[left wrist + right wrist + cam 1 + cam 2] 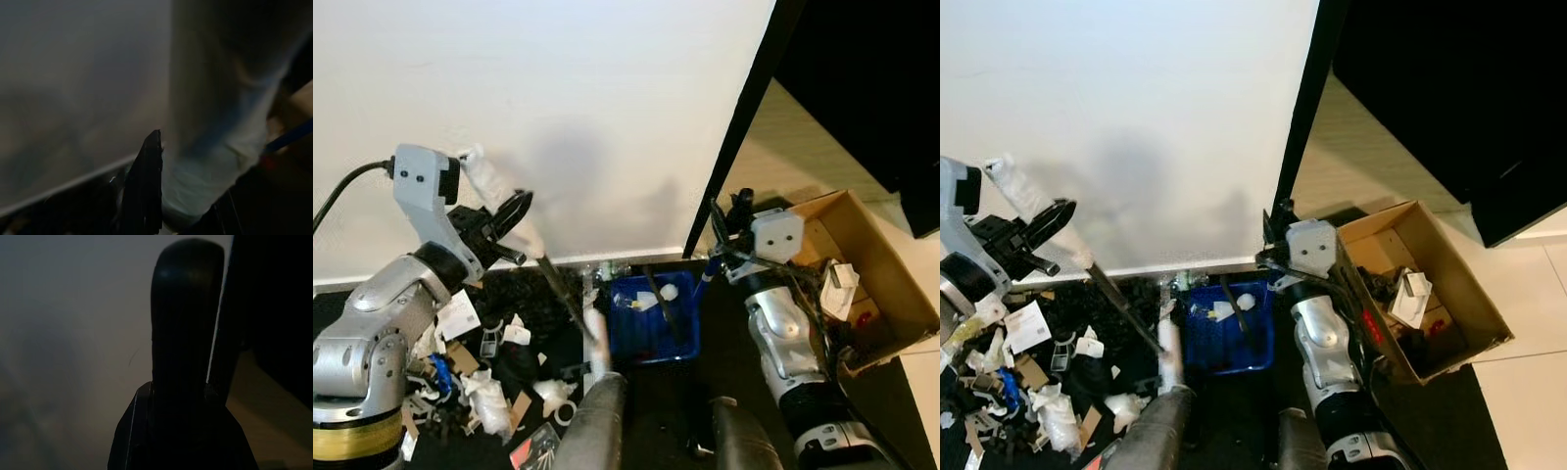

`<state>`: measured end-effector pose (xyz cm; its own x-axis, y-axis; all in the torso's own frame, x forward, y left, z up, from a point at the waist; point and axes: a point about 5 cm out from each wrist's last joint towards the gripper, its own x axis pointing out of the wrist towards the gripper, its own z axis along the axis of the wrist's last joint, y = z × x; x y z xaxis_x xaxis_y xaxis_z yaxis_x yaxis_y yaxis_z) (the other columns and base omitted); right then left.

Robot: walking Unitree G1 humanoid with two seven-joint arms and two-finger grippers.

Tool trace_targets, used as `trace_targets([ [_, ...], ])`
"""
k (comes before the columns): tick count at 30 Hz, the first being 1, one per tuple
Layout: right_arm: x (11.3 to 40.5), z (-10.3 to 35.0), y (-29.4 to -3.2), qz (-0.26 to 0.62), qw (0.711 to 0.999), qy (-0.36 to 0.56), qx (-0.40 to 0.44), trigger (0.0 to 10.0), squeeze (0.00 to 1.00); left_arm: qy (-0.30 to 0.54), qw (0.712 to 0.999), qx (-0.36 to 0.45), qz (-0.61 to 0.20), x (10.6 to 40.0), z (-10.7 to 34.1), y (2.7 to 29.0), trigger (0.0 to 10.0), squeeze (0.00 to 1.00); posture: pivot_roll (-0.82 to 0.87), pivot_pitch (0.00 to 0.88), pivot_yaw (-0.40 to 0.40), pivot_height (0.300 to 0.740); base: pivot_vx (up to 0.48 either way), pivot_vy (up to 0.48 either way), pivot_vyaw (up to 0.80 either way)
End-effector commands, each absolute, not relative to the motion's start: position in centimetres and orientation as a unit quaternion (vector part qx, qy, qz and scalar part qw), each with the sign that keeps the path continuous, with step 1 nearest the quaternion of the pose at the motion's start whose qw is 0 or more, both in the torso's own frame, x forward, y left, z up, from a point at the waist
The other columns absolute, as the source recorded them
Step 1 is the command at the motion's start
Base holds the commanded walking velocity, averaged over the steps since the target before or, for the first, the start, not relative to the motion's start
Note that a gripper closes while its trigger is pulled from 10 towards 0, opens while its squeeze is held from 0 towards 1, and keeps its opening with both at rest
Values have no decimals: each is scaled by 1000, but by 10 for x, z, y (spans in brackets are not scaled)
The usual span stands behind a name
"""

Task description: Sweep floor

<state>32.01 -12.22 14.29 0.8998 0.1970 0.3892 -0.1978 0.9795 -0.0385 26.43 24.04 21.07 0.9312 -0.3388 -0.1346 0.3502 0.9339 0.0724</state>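
Lower left of the frame: a heap of litter (480,377), paper scraps and small plastic bits, lay on the dark floor (651,411) against the white wall (587,117).
Left gripper (514,220): up at mid-left, its fingers were clamped round the white-wrapped broom handle (494,196); the dark shaft slanted down toward bottom centre.
Dustpan (656,315): blue, at lower centre by the baseboard, already holding a few white scraps.
Right gripper (732,217): centre right, beside the dustpan's blue handle (707,274); whether it was gripping anything, I could not tell.
Box (857,274): cardboard, at right, with odds and ends inside.
Risk: a fast stroke could scatter light paper past the dustpan, likely also nudging it if unsteadied.
Risk: the handle could slip in the clamp, since the wrap looked soft.
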Motion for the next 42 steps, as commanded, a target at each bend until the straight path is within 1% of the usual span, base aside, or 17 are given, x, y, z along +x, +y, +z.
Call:
trace_targets([
  [1,316,148,-124,97,972,-212,14,10000,0,84,982,82,-144,261,210,254,10000,0,297,258,81,740,0,0,0],
  [6,308,150,-128,111,970,-214,-8,10000,0,94,981,100,-139,263,212,268,10000,0,289,247,78,740,0,0,0],
  [7,304,151,-131,115,970,-213,-16,10000,0,96,981,117,-121,267,211,274,10000,0,280,245,76,740,0,0,0],
  [8,299,151,-136,117,970,-212,-21,10000,0,102,984,112,-95,273,205,280,10000,0,273,243,74,740,0,0,0],
  [11,296,152,-138,117,970,-210,-22,10000,0,107,986,106,-77,276,202,282,10000,0,273,243,74,740,0,0,0],
  [12,293,154,-142,116,971,-209,-21,10000,0,110,986,111,-66,279,196,281,10000,0,249,236,71,740,0,0,0],
  [13,290,158,-145,110,972,-208,-7,10000,0,121,987,85,-66,282,187,276,10000,0,238,233,71,740,0,0,0],
  [14,290,158,-145,110,972,-208,-7,10000,0,121,987,85,-66,282,187,276,10000,0,238,233,71,740,0,0,0],
  [16,289,169,-151,84,974,-210,30,10000,0,134,987,-4,-85,283,168,260,10000,0,208,218,79,740,0,0,0],
  [17,289,169,-151,84,974,-210,30,10000,0,134,987,-4,-85,283,168,260,10000,0,208,218,79,740,0,0,0],
  [19,290,177,-156,58,973,-215,63,10000,0,148,981,-70,-104,281,155,243,10000,0,207,213,84,740,0,0,0],
  [24,293,189,-162,26,969,-227,97,10000,0,186,976,-76,-85,282,133,231,10000,0,184,193,91,740,0,0,0],
  [27,296,197,-165,13,965,-240,108,10000,0,163,980,-82,-84,289,136,229,10000,0,180,167,99,740,0,0,0],
  [31,297,207,-166,15,962,-252,101,10000,0,134,983,-76,-98,294,141,225,10000,0,176,153,100,740,0,0,0],
  [36,296,215,-166,23,962,-256,91,10000,0,146,980,-72,-115,293,141,221,10000,0,169,142,93,740,0,0,0],
  [39,295,218,-168,27,963,-257,83,10000,0,125,985,-26,-118,297,144,221,10000,0,163,135,90,740,0,0,0],
  [42,292,217,-170,26,964,-252,77,10000,0,111,986,47,-118,303,148,225,10000,0,155,131,91,740,0,0,0],
])
